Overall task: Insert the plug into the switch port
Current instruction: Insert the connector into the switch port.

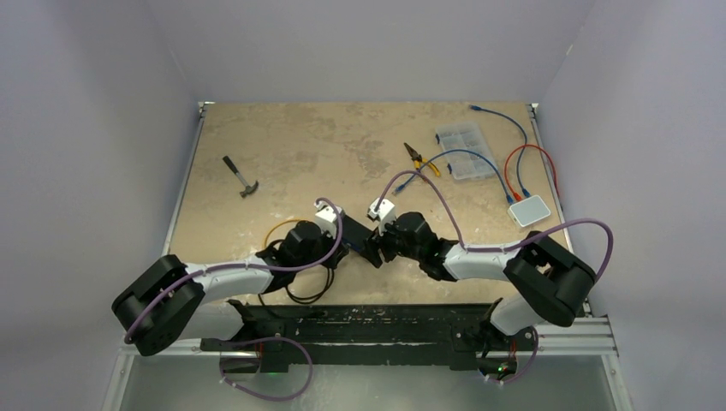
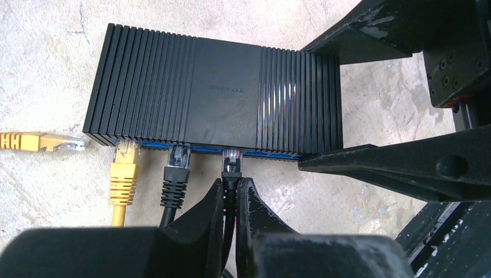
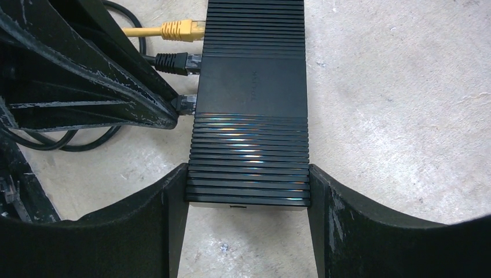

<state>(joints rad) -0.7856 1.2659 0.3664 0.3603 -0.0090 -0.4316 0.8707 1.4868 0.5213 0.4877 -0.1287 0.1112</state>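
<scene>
A black ribbed switch (image 2: 214, 92) lies on the table, and it also shows in the right wrist view (image 3: 250, 104) and dimly in the top view (image 1: 364, 235). My left gripper (image 2: 231, 191) is shut on the black plug (image 2: 231, 168), whose clear tip sits in a port on the switch's blue front. My right gripper (image 3: 248, 197) is shut on the switch, one finger against each long side at its near end. A yellow plug (image 2: 124, 171) and another black plug (image 2: 176, 174) sit in ports to the left.
A loose yellow plug (image 2: 40, 141) lies left of the switch. In the top view a hammer (image 1: 241, 177) lies at the left, pliers (image 1: 419, 159), a clear parts box (image 1: 463, 150), a small white box (image 1: 529, 210) and blue and red cables at the right.
</scene>
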